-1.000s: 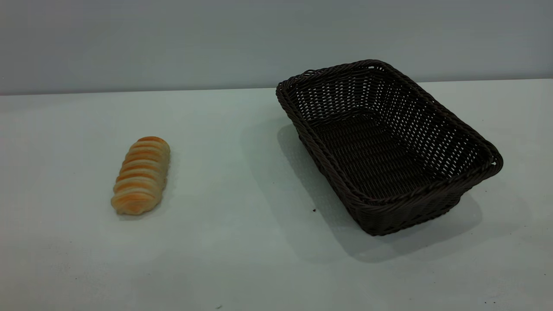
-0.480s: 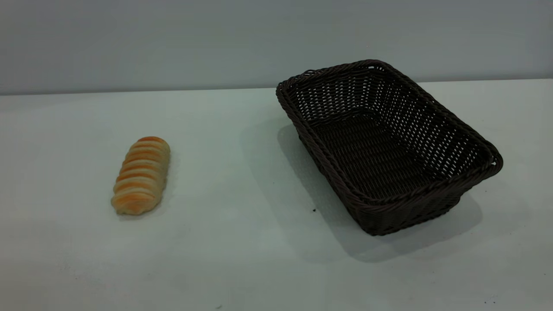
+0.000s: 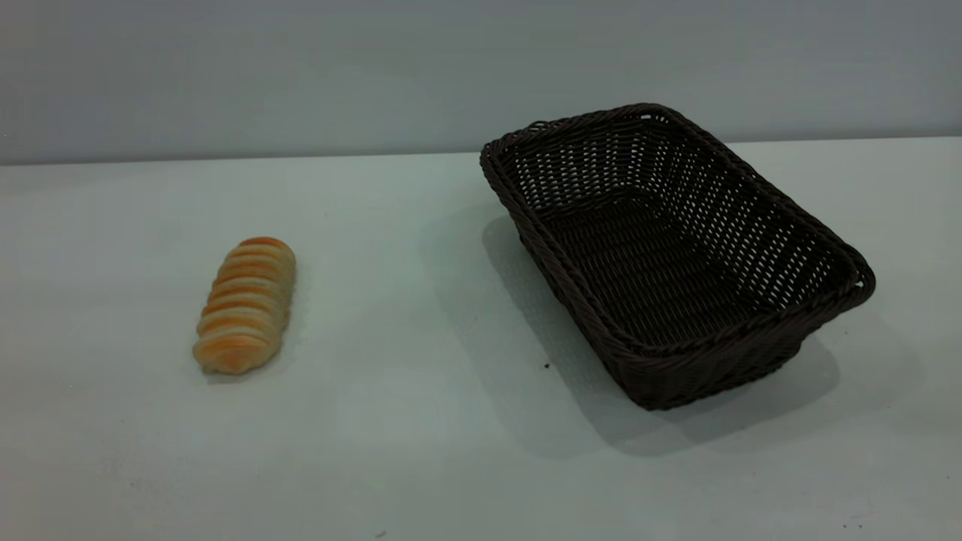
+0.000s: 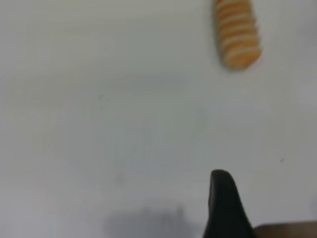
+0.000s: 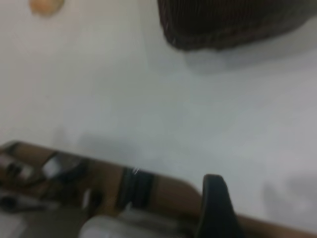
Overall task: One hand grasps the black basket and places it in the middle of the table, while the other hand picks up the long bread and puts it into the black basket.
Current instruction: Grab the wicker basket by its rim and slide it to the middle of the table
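Plainly, we see the long bread (image 3: 245, 306) lying on the left part of the table (image 3: 421, 421) in the exterior view, its length running from near to far, its golden crust crossed by pale ridges; the black basket (image 3: 782, 353) stands well apart from it on the right side, upright and turned at an angle to the table's edge, with nothing inside it and its shadow spreading toward the near side; a small dark speck (image 3: 546, 366) sits on the tabletop just off the basket's near-left wall.

Neither of our arms appears in the exterior view; from the left wrist camera we see one dark finger (image 4: 224, 208) of the left gripper held above bare table, with the long bread (image 4: 237, 32) well away from it and untouched; from the right wrist camera we see one dark finger (image 5: 214, 210) of the right gripper at the table's near edge, with a brown surface (image 5: 171, 191) and some blurred gear beyond that edge; the black basket (image 5: 233, 25) lies well clear of that finger, and one end of the long bread (image 5: 46, 5) shows farther off.

Since only a single finger of each gripper shows, we cannot tell whether either one is spread wide or closed; neither holds anything that we can see.
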Robot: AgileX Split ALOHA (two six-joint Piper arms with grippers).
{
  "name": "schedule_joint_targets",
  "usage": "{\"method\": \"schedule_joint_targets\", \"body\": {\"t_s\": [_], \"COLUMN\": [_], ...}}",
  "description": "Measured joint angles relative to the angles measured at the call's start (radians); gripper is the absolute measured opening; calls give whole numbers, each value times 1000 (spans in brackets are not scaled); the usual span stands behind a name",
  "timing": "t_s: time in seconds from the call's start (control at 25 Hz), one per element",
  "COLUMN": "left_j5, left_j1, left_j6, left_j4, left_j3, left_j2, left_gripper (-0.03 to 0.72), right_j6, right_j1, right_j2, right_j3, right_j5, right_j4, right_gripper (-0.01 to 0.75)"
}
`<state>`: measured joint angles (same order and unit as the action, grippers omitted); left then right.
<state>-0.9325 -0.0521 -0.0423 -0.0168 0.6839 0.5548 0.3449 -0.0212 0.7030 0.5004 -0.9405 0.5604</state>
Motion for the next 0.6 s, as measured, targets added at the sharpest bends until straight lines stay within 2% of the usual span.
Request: {"method": "schedule_joint_targets", "body": {"t_s": [0.16,0.36,0.6], "left_j5": [55,57,32], "left_j1": [0,0,0], "left_j6": [-1,-1,-1], "left_j4": [6,6,26], "left_j3": [2,2,2], "left_j2": [11,11,11], "left_gripper": [484,484,484], "right_j6": [14,27,212], "right_j1": [0,0,0], "right_j2": [157,270,389], "right_j3": [0,1,1], "right_j5": [40,196,237], "right_j4": [37,147,356], "right_gripper": [529,529,529]}}
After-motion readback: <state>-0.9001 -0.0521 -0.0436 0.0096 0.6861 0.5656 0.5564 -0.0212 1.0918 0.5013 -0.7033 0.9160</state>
